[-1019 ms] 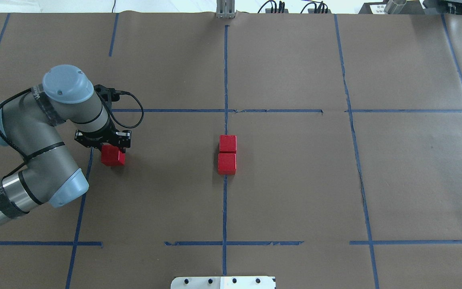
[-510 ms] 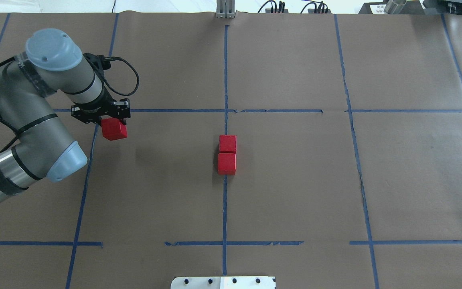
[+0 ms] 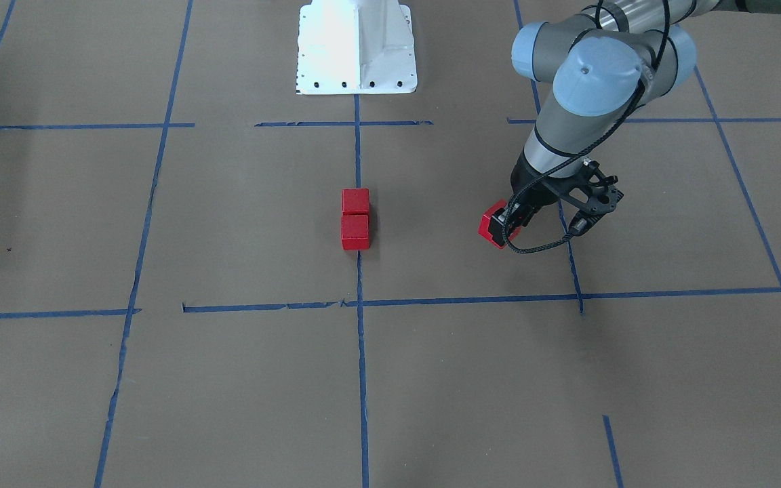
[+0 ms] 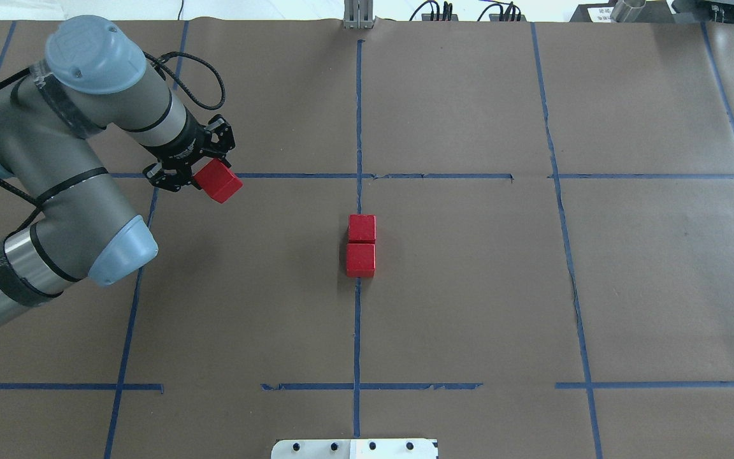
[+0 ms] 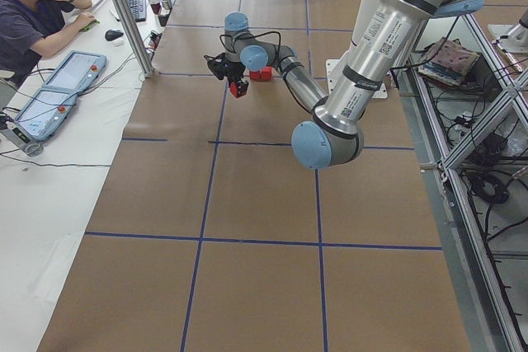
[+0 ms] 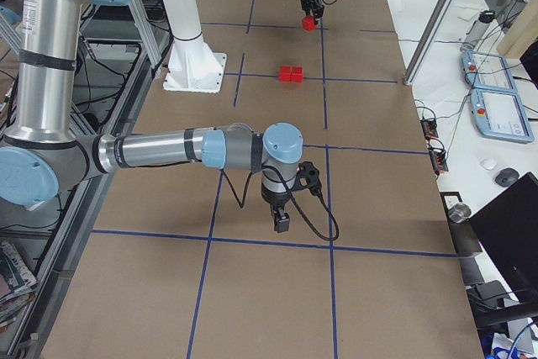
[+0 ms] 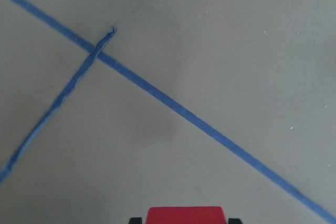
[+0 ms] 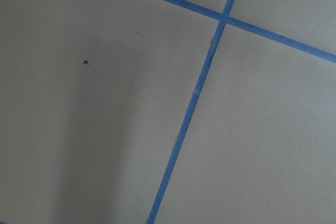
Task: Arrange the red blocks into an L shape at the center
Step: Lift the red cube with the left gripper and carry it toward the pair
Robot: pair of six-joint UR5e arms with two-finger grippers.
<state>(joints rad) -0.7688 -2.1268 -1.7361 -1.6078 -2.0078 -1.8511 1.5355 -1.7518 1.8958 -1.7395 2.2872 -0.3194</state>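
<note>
Red block (image 4: pixel 219 182) clenched in your left claw (image 4: pixel 204 173) looks skewed; square it, then seat it flush beside the pair (image 4: pixel 361 245).

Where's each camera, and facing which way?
Front: across brown paper table, facing robot; left arm.
Overhead: behind robot, looking down; left arm.
Exterior left: table's left end; left arm.
Exterior right: table's right end; right arm near.
Left wrist: downward; left end effector holding small bright red cube.
Right wrist: downward; only table.
Exteriors share two touching red cubes.
</note>
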